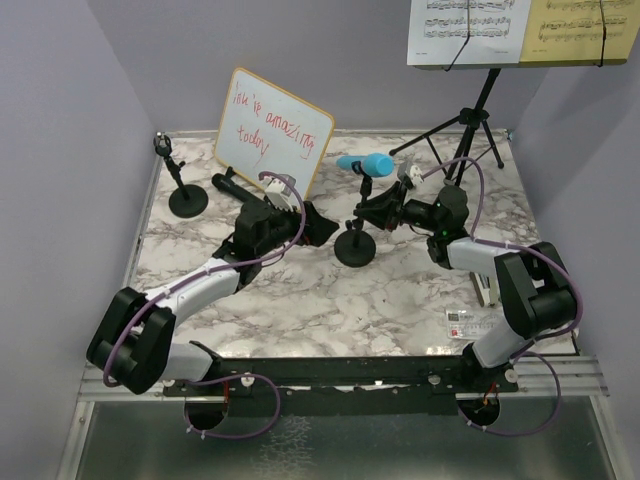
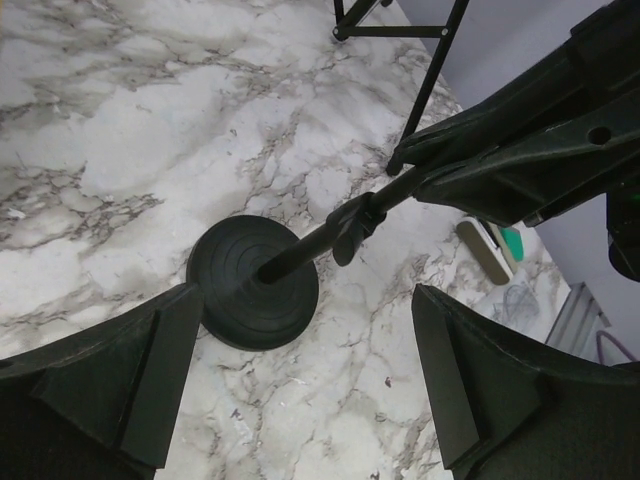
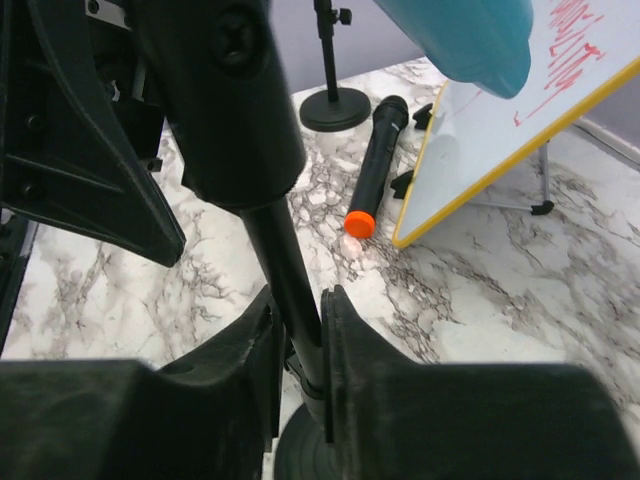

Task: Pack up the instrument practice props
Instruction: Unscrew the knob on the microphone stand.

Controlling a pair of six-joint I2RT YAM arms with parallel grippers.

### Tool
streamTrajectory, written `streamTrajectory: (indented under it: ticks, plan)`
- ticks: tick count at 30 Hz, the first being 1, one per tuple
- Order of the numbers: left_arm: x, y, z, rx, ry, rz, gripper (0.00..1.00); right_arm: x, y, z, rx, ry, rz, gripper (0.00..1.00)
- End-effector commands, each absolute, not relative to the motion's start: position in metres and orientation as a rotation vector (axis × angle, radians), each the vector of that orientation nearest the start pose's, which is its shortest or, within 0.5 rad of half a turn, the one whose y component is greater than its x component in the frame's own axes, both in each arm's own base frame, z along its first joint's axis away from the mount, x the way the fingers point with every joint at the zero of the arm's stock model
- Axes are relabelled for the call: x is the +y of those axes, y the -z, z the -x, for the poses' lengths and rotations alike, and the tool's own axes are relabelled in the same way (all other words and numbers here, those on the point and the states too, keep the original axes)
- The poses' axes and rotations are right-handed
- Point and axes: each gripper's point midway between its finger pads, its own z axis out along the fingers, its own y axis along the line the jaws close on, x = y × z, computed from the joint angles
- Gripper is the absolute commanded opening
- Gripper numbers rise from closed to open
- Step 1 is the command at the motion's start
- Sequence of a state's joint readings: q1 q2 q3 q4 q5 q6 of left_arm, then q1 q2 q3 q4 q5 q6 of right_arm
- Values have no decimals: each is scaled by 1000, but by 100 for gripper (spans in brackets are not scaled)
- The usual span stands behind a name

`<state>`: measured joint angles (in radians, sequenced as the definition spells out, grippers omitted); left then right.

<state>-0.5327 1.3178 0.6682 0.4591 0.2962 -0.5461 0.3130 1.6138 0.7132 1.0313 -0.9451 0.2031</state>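
The right pincer (image 3: 300, 310) is clenched on the thin black post of a round-based mic holder (image 2: 235, 300). Its two fingers press tight on either side of the stem, well above the base, which sits flat on the marble-patterned table (image 1: 300, 300). Directly above the grip, the blue microphone (image 1: 365, 163) rests at the top of that holder. Facing the right pincer across the post, the left pincer (image 2: 305, 300) hangs released. Its fingers are spread wide, the holder's base lies just ahead of them, and they touch nothing. Beyond the left pincer, the black microphone (image 3: 375, 165), orange at one end, lies flat on the table beside the foot of the wood-framed whiteboard (image 1: 272, 130) with red writing. Farther on past the black microphone, a second mic holder (image 1: 188, 200) stands upright and alone. Well behind the right pincer, on its own outer side, the tall black music desk (image 1: 470, 118) stands on its tripod. On the desk, white sheet music (image 1: 468, 30) and yellow sheet music (image 1: 585, 30) sit side by side.
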Motion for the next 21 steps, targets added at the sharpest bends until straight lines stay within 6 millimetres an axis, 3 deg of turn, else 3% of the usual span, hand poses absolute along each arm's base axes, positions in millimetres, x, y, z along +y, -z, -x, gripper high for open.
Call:
streamTrajectory:
  ticks: [1, 4, 7, 21]
  plan:
    - [-291, -195, -310, 1832, 1200, -140, 90, 261, -199, -326, 1344, -1102, 871, 9]
    - [-300, -192, -310, 1850, 1241, -89, 87, 260, -198, -327, 1352, -1095, 855, 1]
    - [-308, -190, -311, 1850, 1260, -59, 83, 260, -198, -327, 1353, -1098, 844, 1]
    - [-328, -173, -316, 1826, 1382, 34, 49, 258, -193, -329, 1359, -1062, 846, 1]
